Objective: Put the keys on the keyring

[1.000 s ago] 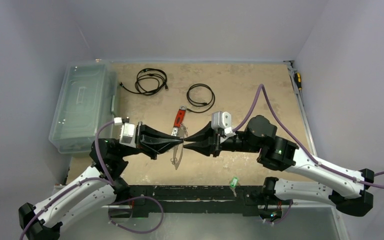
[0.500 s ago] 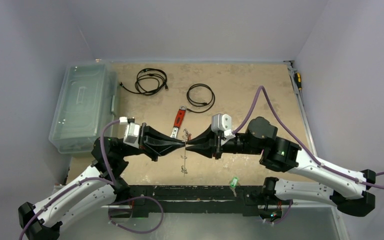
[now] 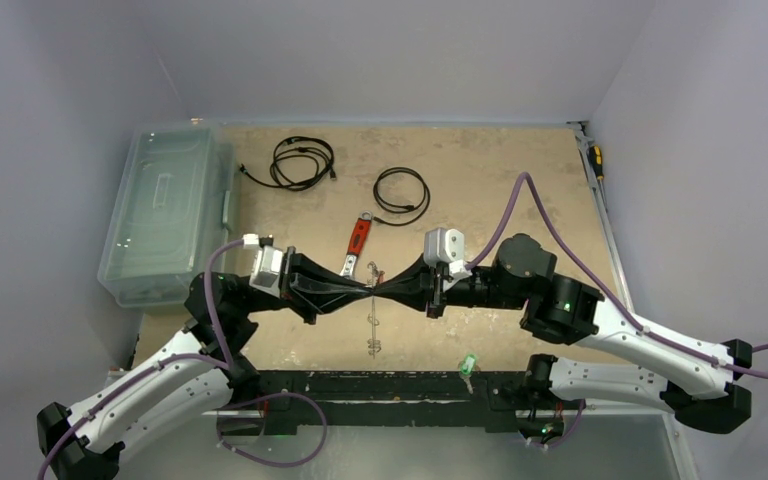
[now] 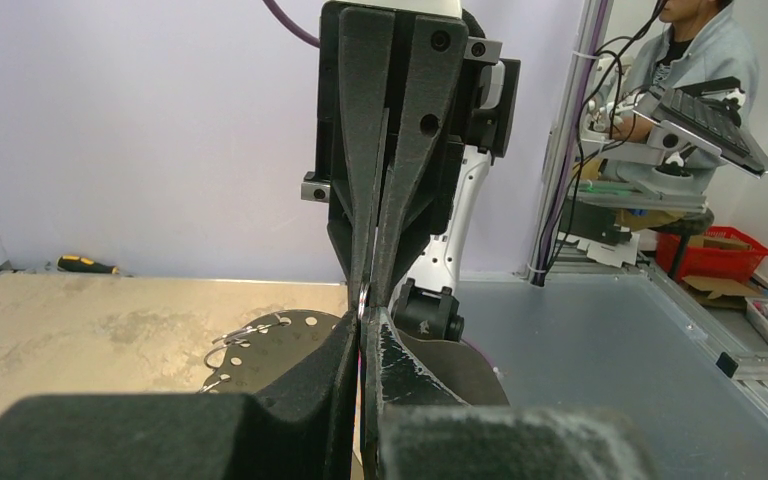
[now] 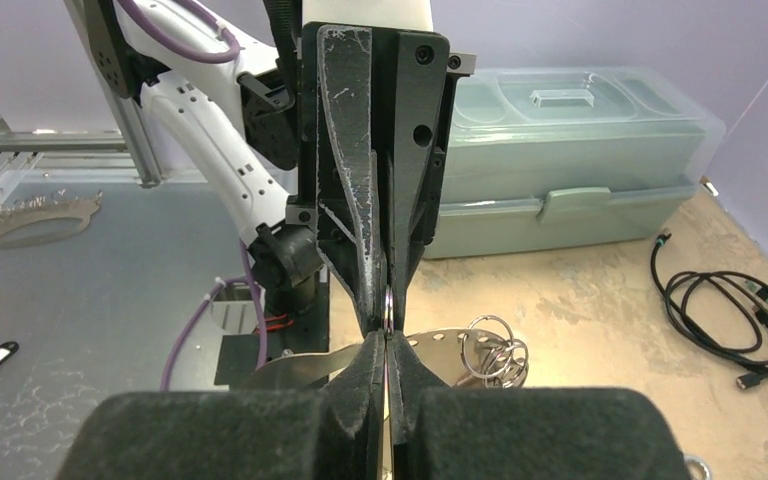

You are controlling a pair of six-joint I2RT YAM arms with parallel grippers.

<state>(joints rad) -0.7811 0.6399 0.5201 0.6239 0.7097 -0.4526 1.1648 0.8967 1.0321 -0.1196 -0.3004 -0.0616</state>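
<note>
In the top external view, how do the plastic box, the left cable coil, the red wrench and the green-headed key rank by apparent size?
Largest to smallest: plastic box; left cable coil; red wrench, close to the coil in length; green-headed key.

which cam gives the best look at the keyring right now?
Right wrist; in the top external view the keyring hangs edge-on as a thin line below where the left fingers and right fingers meet. Each wrist view shows its broad flat plate, with holes and rings along the edge.
</note>
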